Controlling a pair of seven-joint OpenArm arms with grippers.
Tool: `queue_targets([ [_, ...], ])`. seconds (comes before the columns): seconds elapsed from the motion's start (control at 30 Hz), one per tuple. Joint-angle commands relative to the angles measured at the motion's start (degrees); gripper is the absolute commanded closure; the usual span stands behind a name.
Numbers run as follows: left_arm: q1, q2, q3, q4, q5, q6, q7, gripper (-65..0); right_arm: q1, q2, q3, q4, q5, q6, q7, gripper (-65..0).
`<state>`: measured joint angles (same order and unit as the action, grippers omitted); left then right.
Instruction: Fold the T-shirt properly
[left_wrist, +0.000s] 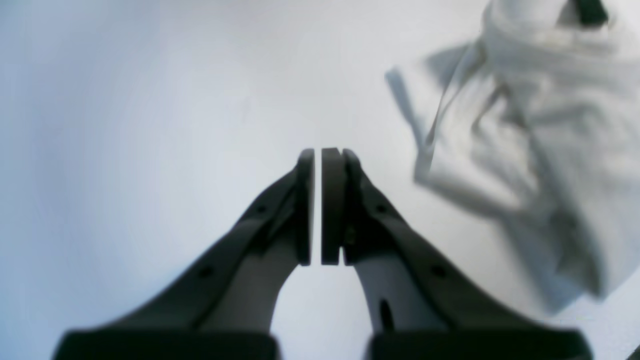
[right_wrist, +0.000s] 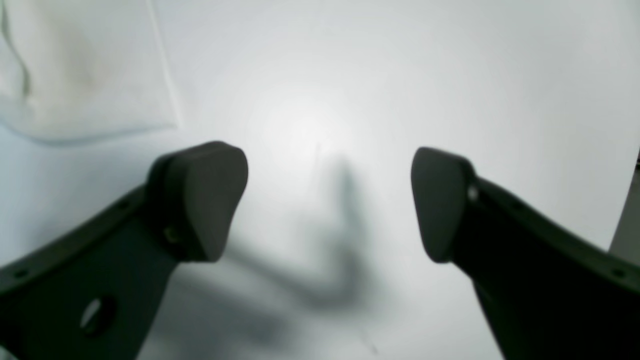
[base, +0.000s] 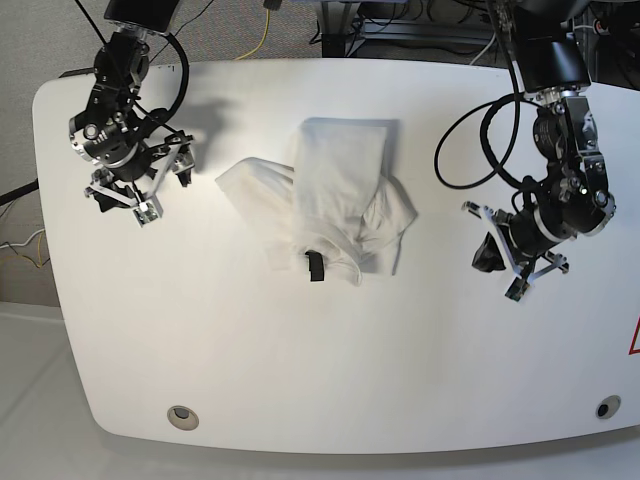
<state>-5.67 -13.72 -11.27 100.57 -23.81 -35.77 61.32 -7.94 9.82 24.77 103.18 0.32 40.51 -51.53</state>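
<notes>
The white T-shirt (base: 335, 190) lies bunched and partly folded in the middle of the white table (base: 300, 370), its black tag (base: 314, 266) at the near edge. The left wrist view has the T-shirt (left_wrist: 540, 130) at the upper right, blurred. My left gripper (left_wrist: 318, 155) is shut with nothing between its pads, and hovers over bare table right of the shirt (base: 487, 252). Left of the shirt, my right gripper (right_wrist: 330, 200) is open and empty (base: 168, 183). A corner of the T-shirt (right_wrist: 85, 65) fills the top left of the right wrist view.
Two round holes sit near the table's front edge, one left (base: 181, 416) and one right (base: 604, 408). Cables (base: 480, 150) loop from the arm on the right, and more run behind the table's far edge. A red mark (base: 634, 340) shows at the right rim.
</notes>
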Motion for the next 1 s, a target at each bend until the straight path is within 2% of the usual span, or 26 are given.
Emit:
queue_targets([
  [0.0, 2.6, -2.7, -2.4, 3.1, -0.8, 0.3, -1.0, -1.2, -0.7, 1.6, 2.8, 1.0, 0.0, -0.5, 0.8, -51.9],
  [0.27, 10.4, -5.9, -11.3, 3.5, -1.0, -0.1, -1.1, -1.2, -6.1, 4.2, 10.4, 1.0, -0.1, -0.5, 0.9, -51.9],
  [0.4, 13.9, -6.6, -15.3, 3.5, -0.8, -2.7, -1.1, -1.2, -9.0, 4.5, 13.5, 1.0, -0.1, -0.5, 1.0, -51.9],
  [0.5, 16.9, -6.7, -18.2, 3.5, -0.8, -4.2, -1.1, -1.2, -11.2, 4.5, 15.4, 1.0, -0.1, -0.5, 1.1, -51.9],
  [0.87, 27.6, -6.3, -26.1, 3.6, -0.8, -4.2, -1.2, -1.2, -19.2, 4.5, 23.4, 1.0, -0.2, -0.5, 1.4, -51.9],
  [0.97, 30.3, -6.2, -28.1, 3.6, -0.8, -4.2, -2.1, -1.2, -21.2, 4.2, 25.6, 1.0, -0.2, -0.5, 2.9, -51.9],
])
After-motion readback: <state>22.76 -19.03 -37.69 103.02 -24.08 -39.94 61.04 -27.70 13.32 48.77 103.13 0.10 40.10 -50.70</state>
